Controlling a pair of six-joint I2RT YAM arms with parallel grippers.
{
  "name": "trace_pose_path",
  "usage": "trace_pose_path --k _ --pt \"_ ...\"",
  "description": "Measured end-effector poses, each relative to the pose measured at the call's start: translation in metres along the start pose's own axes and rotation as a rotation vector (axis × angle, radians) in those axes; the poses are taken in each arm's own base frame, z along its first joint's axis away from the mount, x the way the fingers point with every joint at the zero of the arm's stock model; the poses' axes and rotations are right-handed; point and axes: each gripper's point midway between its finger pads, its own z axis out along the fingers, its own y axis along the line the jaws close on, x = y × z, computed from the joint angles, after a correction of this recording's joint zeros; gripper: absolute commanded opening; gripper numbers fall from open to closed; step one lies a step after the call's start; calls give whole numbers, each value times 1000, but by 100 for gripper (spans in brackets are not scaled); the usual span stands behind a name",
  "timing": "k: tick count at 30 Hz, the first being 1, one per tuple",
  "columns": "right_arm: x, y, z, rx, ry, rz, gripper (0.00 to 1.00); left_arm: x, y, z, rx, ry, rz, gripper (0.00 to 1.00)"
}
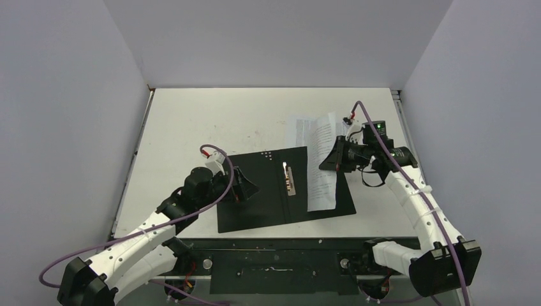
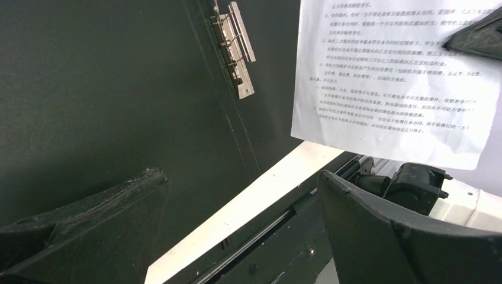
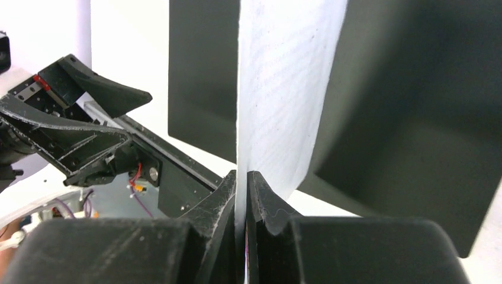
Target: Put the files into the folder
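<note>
White bench [image 1: 191, 121], black folder [image 1: 268, 191] open flat mid-frame, R gripper [image 3: 241, 195] fingers clamped on sheet [image 1: 321, 182] edge over folder's right half, L gripper [image 1: 247, 188] fingers apart over left half

The sheet [image 2: 391, 89] over the folder's [image 2: 118, 89] right half bore rows of small black Chinese characters, too blurred to read word by word. A second sheet [image 1: 298, 131] just beyond the folder showed its print only as faint grey lines. The folder itself carried no readable writing.
</note>
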Motion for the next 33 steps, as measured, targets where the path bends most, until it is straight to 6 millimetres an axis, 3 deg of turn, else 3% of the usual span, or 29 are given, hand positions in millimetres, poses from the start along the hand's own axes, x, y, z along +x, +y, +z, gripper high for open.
trace_pose_path --k 8,17,28,33 --pt "22 -6 17 -81 61 127 5 10 1 5 27 31 -15 97" --pt "20 -5 24 -139 50 174 5 10 -4 5 54 34 -11 97" --pt "26 -53 32 51 32 183 5 13 -3 5 57 40 -11 97" --pt "52 -82 40 149 71 207 5 13 -2 5 56 41 -11 97"
